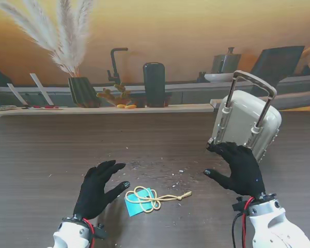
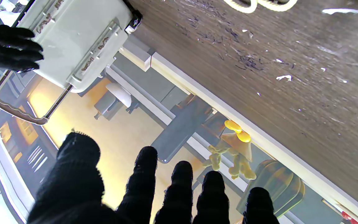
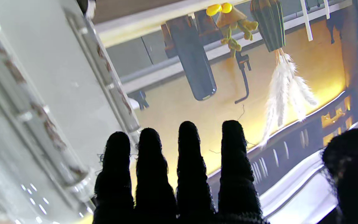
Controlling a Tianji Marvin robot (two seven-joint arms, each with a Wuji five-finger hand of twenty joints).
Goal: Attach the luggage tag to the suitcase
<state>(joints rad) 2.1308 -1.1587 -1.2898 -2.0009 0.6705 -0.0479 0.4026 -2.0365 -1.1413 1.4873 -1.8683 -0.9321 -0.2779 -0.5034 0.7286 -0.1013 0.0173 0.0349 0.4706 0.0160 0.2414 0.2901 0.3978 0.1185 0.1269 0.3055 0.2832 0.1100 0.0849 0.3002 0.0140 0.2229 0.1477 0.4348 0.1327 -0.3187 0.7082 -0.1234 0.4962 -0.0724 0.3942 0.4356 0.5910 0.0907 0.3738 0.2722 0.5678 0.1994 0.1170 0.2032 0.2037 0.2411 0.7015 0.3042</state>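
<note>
The left hand (image 1: 97,189) is spread wide and holds nothing. Just beside it, the blue luggage tag (image 1: 137,205) lies flat on the counter (image 1: 51,150) under its soft, floppy yellow cord (image 1: 154,198), probably best picked up by that cord. The right hand (image 1: 241,166), also spread, reaches to the stiff white suitcase (image 1: 246,124).

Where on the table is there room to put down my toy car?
The big bare patch of table lies left of the left hand, back to the shelf edge. It is crowded between the hands, where the blue tag and its cord lie, and by the suitcase at the right hand.
</note>
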